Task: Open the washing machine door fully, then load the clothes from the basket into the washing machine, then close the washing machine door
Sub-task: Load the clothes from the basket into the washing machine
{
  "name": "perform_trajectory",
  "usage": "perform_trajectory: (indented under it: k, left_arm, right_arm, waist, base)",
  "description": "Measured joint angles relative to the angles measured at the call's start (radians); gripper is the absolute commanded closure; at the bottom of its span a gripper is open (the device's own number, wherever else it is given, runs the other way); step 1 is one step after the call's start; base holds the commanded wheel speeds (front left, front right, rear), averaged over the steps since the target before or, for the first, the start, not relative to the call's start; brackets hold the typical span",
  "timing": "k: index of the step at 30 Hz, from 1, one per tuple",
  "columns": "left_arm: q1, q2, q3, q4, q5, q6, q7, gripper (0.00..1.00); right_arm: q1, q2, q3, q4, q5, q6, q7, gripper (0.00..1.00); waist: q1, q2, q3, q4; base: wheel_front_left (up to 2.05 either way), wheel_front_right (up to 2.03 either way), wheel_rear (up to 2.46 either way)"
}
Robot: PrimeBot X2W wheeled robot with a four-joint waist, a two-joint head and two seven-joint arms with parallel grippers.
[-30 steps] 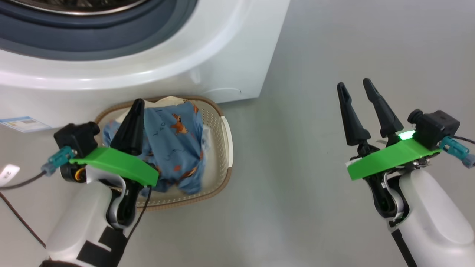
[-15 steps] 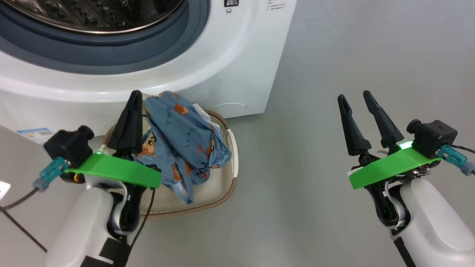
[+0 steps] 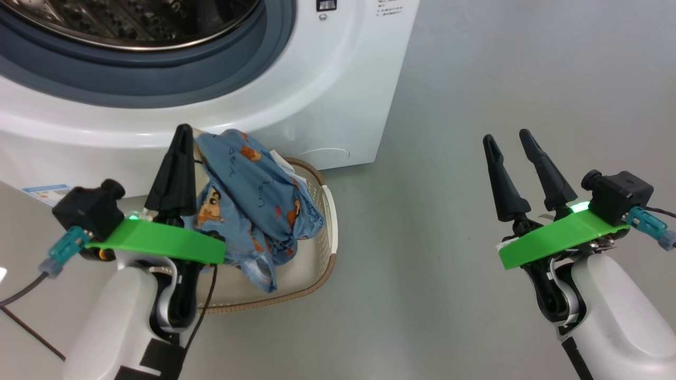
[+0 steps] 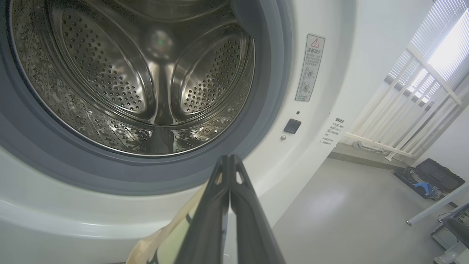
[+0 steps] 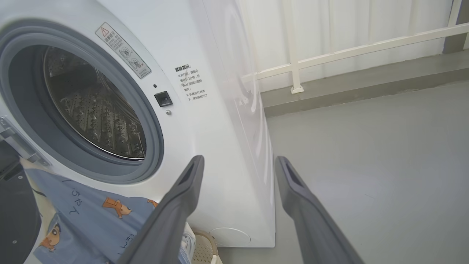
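- Plainly the opening step looks done: the washing machine (image 3: 327, 79) stands with its grey rubber ring (image 3: 158, 84) and steel drum (image 4: 146, 80) bare to the room. I judge the washing machine door to be swung out of the way.
- Loading is the step in hand. The left gripper (image 3: 182, 138) has its fingers pressed together on a bunch of the clothes (image 3: 253, 195), blue cartoon print with a cream bit caught in the pinch.
- That bundle hangs raised over the far edge of the basket (image 3: 331, 221), its tail trailing down inside.
- The basket stands on the floor (image 3: 475, 316) just beside the foot of the machine's front, near its right corner.
- From the left wrist, the closed fingers aim at the lower lip of the ring. What I can see of the drum looks empty, so nothing seems loaded yet.
- The right gripper (image 3: 506, 136) hangs well off to the right over bare floor, fingers spread, holding nothing.
- Left to do: carry the bundle into the drum, clear whatever remains in the basket, then shut the door.
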Motion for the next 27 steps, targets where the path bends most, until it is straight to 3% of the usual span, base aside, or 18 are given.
perform_trajectory:
  k: [15, 27]
  left_arm:
    - [-0.114, 0.002, 0.029, 0.021, 0.020, 0.030, 0.007, 1.00]
    - [-0.131, -0.011, 0.021, 0.121, 0.030, 0.017, 0.005, 1.00]
  right_arm:
    - [0.002, -0.005, 0.001, -0.002, 0.000, 0.000, 0.000, 0.00]
    - [0.002, -0.006, -0.003, -0.006, 0.000, 0.000, 0.000, 0.00]
  waist:
    - [0.0000, 0.0000, 0.015, 0.004]
    - [0.0000, 0.0000, 0.048, -0.028]
  base:
    - [0.00, 0.00, 0.00]
    - [0.00, 0.00, 0.00]
